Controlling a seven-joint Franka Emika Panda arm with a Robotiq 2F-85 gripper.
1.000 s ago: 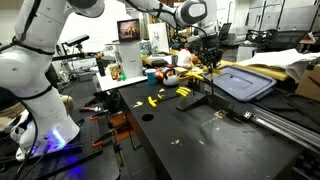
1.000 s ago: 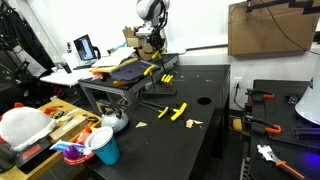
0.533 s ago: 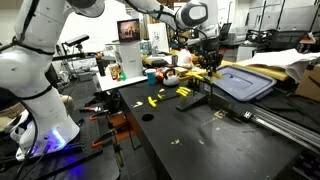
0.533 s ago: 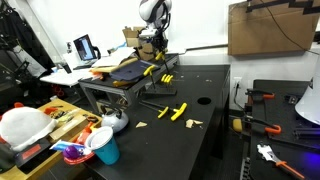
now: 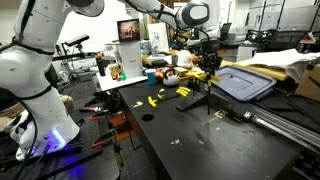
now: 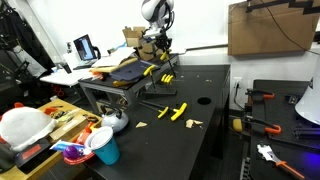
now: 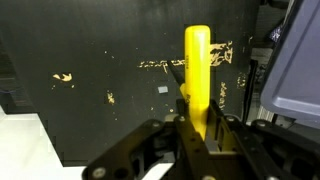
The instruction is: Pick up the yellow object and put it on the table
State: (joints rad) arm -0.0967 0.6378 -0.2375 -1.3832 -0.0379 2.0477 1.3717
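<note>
- The gripper (image 7: 200,138) is clamped on the yellow object (image 7: 197,70). In the wrist view one finger sits on each side of the lower end of the yellow bar.
- In that view the bar runs straight away from the fingers, and the rest of it is clear of them. The dark shaft is seen beside the bar there.
- In an exterior view the gripper (image 5: 208,62) points down with the yellow bar (image 5: 207,73) just beneath it. A thin dark line hangs from the bar toward the table (image 5: 200,145). Whether its tip touches the surface cannot be told.
- The held tool is above the black table (image 7: 90,110), just beside a grey tray (image 5: 245,85) with a mustard cloth (image 5: 262,68) behind it.
- Loose yellow pieces (image 5: 153,101) lie on the table, apart from the gripper.
- In an exterior view the gripper (image 6: 160,45) is at the far end of the table (image 6: 205,85).
- Writing: the pale marks (image 7: 160,64) on the table are too blurred to read. The monitor (image 5: 128,30) is lit, but its content is too small to read.
</note>
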